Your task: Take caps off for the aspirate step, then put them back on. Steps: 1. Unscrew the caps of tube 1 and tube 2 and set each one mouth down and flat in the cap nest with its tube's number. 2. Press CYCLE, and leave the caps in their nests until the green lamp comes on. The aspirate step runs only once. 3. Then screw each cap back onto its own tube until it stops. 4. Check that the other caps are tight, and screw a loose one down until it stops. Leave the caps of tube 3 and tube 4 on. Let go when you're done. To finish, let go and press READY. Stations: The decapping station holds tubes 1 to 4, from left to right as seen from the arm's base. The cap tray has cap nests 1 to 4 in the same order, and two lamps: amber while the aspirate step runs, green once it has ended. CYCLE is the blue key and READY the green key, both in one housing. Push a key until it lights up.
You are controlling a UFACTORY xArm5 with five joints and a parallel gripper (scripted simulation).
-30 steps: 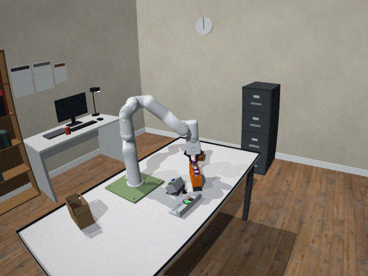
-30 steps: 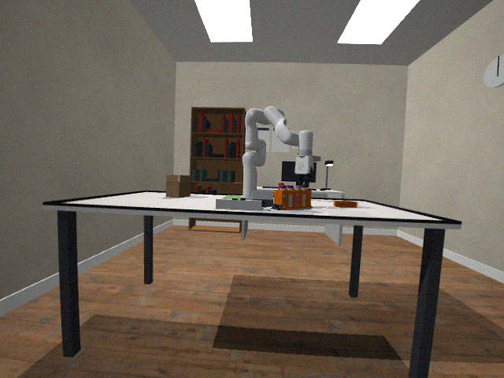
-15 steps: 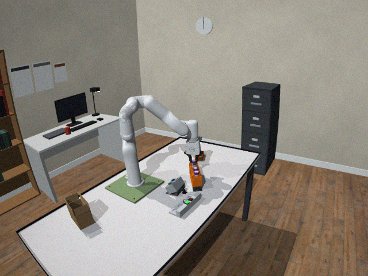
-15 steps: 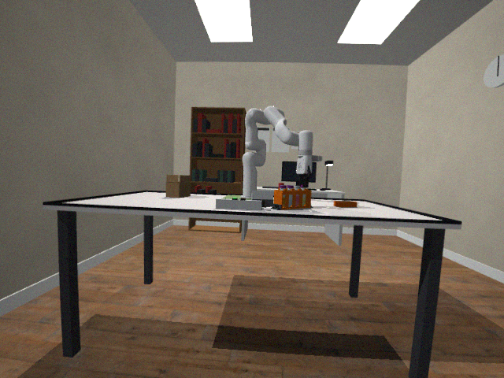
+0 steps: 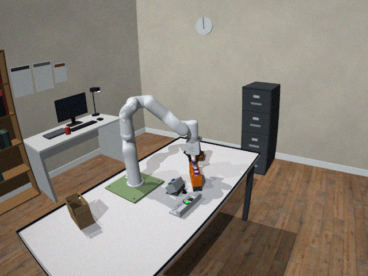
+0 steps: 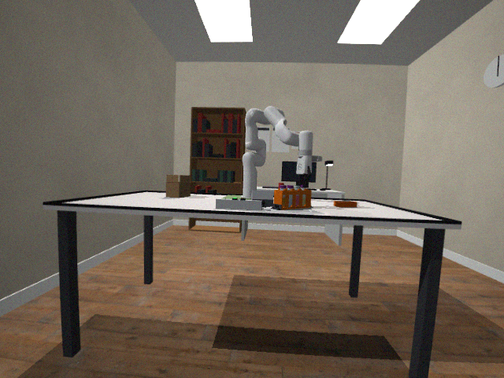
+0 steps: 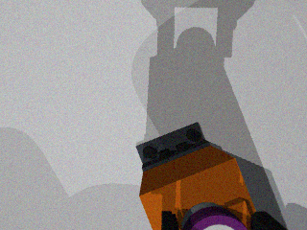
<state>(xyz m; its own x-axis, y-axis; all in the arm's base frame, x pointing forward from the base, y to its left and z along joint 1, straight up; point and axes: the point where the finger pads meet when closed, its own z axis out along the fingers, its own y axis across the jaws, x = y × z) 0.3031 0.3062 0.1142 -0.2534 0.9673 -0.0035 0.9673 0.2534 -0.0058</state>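
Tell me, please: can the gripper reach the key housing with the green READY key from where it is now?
Probably yes. The gripper hangs over the far end of the orange decapping station, and the key housing sits nearer the arm's base with open space above it.
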